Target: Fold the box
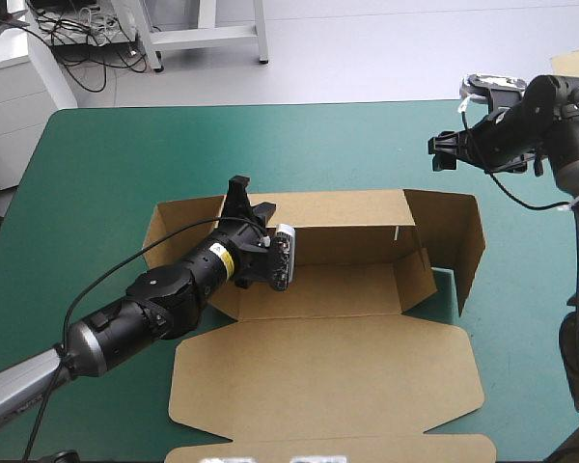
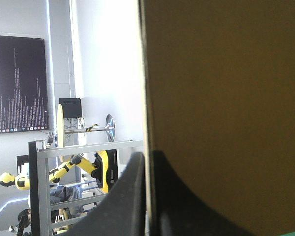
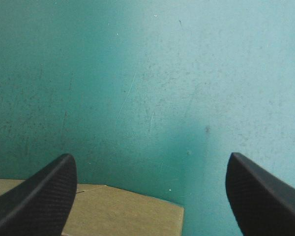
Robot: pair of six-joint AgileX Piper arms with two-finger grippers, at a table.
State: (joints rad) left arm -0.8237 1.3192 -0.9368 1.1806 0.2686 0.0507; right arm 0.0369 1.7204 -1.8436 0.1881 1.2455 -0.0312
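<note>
The brown box [image 1: 318,289] lies in the middle of the table with its back wall [image 1: 347,227] raised and its lid [image 1: 328,371] flat toward the near edge. A side flap [image 1: 455,236] stands up at the box's right end. My left gripper [image 1: 241,198] is at the left part of the back wall. In the left wrist view that gripper [image 2: 146,153] is shut on the board's edge [image 2: 226,88]. My right gripper [image 1: 442,154] hangs raised above the table beyond the box's far right corner. In the right wrist view it [image 3: 148,155] is open, with a board edge [image 3: 123,214] under it.
Bare teal-green cover [image 1: 270,145] runs along the far side and down the left of the table. The lid's outer flap [image 1: 328,449] reaches the near edge. The left arm lies across the box's left end.
</note>
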